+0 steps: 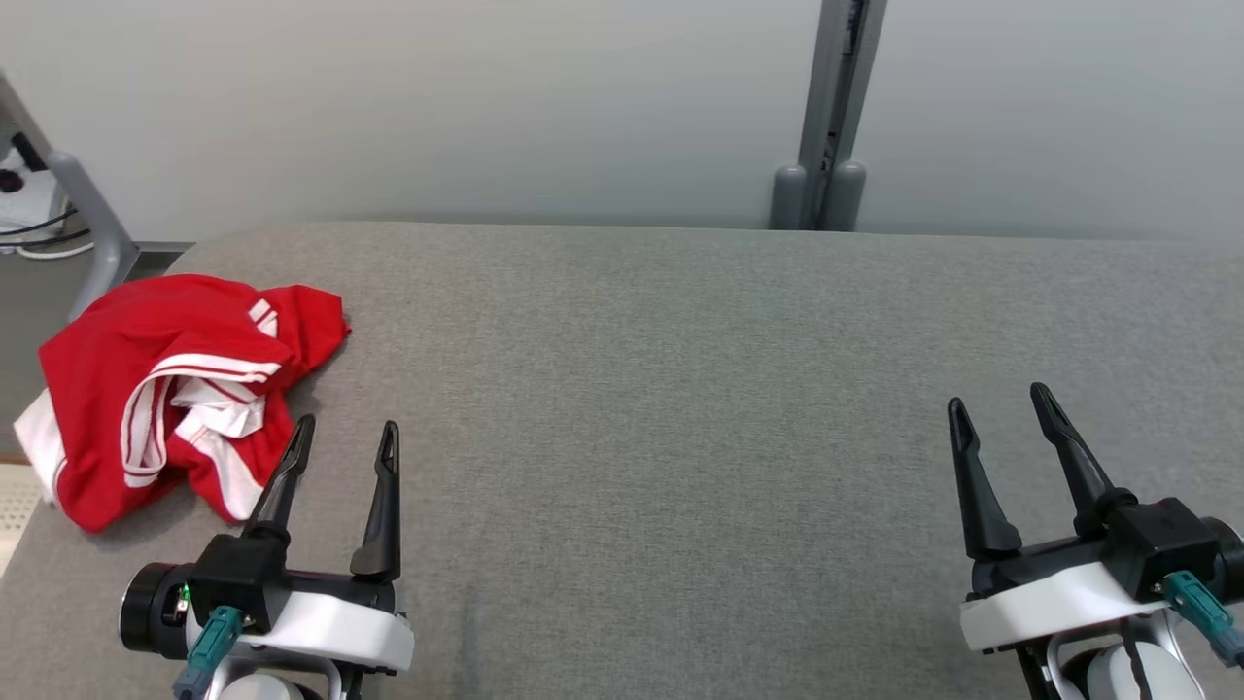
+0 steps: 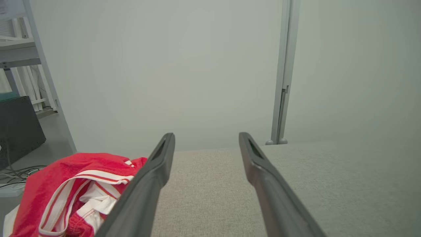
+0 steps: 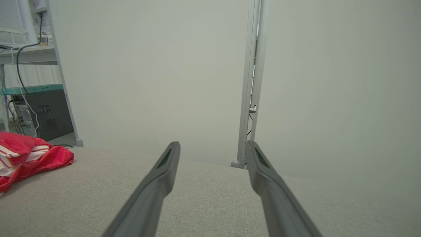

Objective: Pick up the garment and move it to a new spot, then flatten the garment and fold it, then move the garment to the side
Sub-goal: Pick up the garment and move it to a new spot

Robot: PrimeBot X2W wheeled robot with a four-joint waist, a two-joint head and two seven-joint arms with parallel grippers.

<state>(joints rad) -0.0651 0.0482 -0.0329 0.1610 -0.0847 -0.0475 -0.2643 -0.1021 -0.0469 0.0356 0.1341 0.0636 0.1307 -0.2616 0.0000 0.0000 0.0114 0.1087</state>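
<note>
Moving high over the grey table (image 1: pixel 680 389) with left gripper (image 1: pixel 347 424) and right gripper (image 1: pixel 998 397) both spread wide and pinching nothing (likely getting ready for the first pick). Leaving the garment (image 1: pixel 165 389) crumpled just outside the left jaws, beside their outer finger, not between them; touching or not, hard to tell. Well apart from the right jaws, far to their left.

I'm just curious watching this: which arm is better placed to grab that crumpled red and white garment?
Left. The open left pincer sits beside the crumpled red and white garment at the left end of the grey fabric-covered table; the open right pincer is far off across the surface.
</note>
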